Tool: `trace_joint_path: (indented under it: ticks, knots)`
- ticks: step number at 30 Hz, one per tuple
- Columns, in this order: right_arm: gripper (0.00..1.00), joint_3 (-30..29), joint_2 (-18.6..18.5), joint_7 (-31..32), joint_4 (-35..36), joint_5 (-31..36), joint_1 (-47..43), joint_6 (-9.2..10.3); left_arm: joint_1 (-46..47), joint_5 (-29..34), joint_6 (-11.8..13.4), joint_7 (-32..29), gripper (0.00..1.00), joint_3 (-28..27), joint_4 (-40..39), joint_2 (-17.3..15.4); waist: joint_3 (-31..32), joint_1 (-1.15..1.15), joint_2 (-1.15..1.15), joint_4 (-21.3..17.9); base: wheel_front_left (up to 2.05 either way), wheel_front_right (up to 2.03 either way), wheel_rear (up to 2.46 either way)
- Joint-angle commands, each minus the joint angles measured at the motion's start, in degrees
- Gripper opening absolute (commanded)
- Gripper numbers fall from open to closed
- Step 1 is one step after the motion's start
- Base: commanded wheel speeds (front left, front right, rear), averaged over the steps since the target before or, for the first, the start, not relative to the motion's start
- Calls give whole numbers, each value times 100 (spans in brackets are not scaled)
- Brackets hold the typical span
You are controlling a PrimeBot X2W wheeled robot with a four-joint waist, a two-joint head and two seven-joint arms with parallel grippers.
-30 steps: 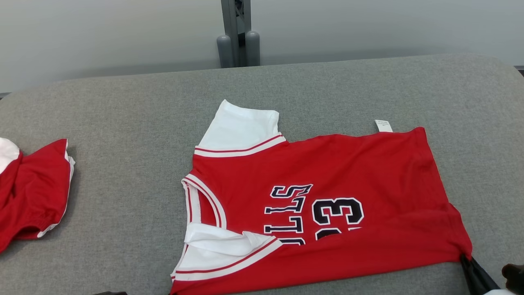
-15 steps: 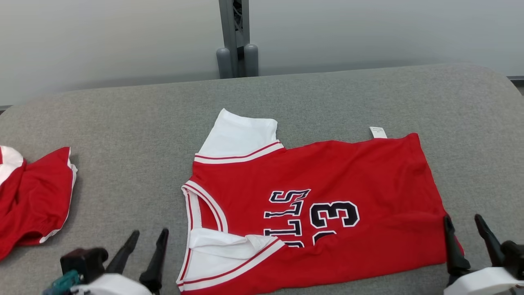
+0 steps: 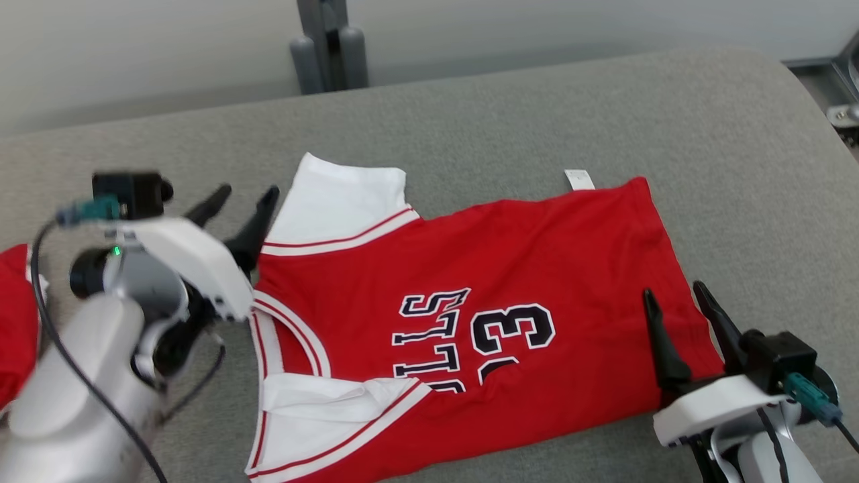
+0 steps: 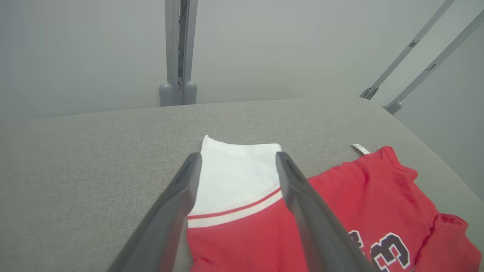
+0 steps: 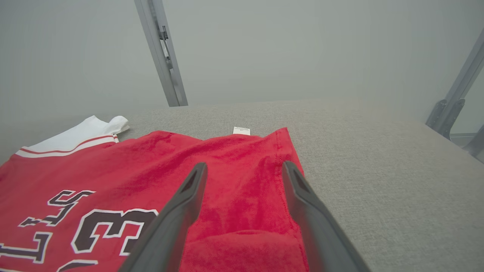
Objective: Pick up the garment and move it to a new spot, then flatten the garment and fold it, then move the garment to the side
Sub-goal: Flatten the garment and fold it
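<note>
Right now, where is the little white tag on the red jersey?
In the head view, the white tag pokes out from the far edge of the red jersey, near its right corner, on the grey table beyond the right gripper.

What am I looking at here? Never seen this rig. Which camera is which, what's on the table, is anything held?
This is a wheeled robot with two arms, each ending in a two-finger gripper. The first current picture comes from a camera on its head, looking down at a grey padded table. The other two come from cameras on the wrists, each looking along that arm's own dark fingers.

A red jersey with white sleeves lies spread on the table, lettering up. A second red garment sits at the left edge.

The left gripper is at the far white sleeve. The right gripper is over the jersey's hem end. Both are open and hold nothing.
</note>
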State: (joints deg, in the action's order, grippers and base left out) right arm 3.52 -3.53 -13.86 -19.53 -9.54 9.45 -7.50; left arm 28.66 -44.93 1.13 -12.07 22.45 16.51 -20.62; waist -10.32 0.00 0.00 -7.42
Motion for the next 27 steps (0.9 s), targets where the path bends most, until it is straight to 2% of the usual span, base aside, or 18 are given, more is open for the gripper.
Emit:
trace_joint_path:
  ticks: [1,7,13,19,27]
  knots:
    - [100,31,-1,-53,-25,8,135,2,308,-24,-93,-186,100,22,210,-74,-296,0,0,-235,0,0,0]
    - [100,235,50,-120,-88,30,508,2,1804,-348,-443,-1689,100,128,1407,-297,-903,0,0,-515,0,0,0]
    - [100,437,51,-145,9,-317,745,2,2857,-365,-733,-2547,100,332,2015,-616,-1451,0,0,-794,0,0,0]
    - [100,599,52,-143,176,-563,826,2,3258,-192,-847,-2889,100,716,2150,-936,-1759,0,0,-1038,0,0,0]
    - [100,625,52,-144,293,-621,868,2,3418,-228,-863,-2921,100,1037,2171,-992,-1935,0,0,-1129,0,0,0]
